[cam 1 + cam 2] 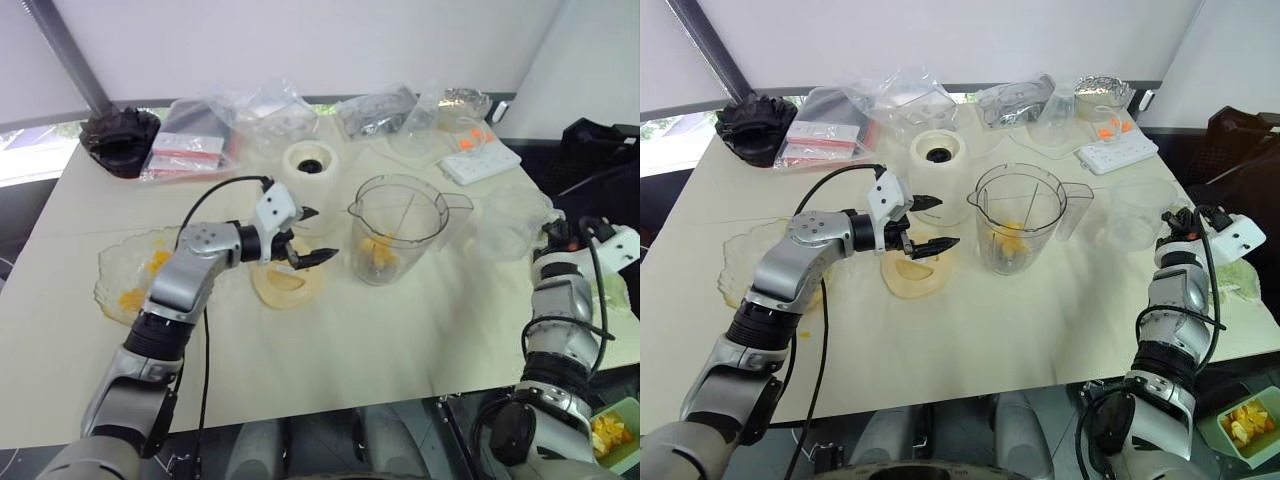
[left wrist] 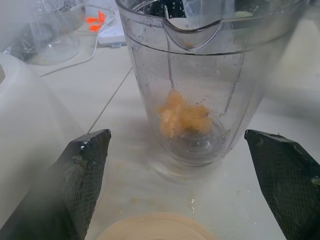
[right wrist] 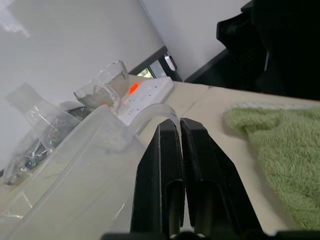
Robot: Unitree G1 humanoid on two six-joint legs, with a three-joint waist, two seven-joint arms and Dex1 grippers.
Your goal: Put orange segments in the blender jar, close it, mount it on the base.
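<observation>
The blender jar (image 1: 397,232) is seen standing upright on the cream desk (image 1: 400,340), near its middle, with its pour spout turned towards the left arm and its handle towards the right arm. Orange segments (image 2: 182,116) are seen lying at the bottom of the jar, around the dark blade. The jar is uncovered; the flat cream round lid (image 1: 286,284) lies on the desk just beside it, on the robot's left.

The left pincer (image 1: 312,236) is held above the lid, aimed at the jar, with its two black fingers (image 2: 84,172) spread wide apart and nothing between them; the jar is framed between the fingers in the left wrist view but is not touched.

The base (image 1: 312,165) is placed behind the lid, further back on the desk, its dark round socket facing up, apart from the jar. A shallow wavy-edged glass bowl (image 1: 120,290) with more orange pieces is partly hidden beneath the left forearm.

The right pincer (image 3: 181,150) is held at the desk's right edge, its fingers pressed together on the thin handle of a frosted measuring jug. It is seen just beside the jug (image 1: 512,222), with a green towel (image 3: 280,145) lying on the desk next to it. A white power strip (image 1: 480,160) and clear plastic bags (image 1: 262,112) are seen along the back of the desk.
</observation>
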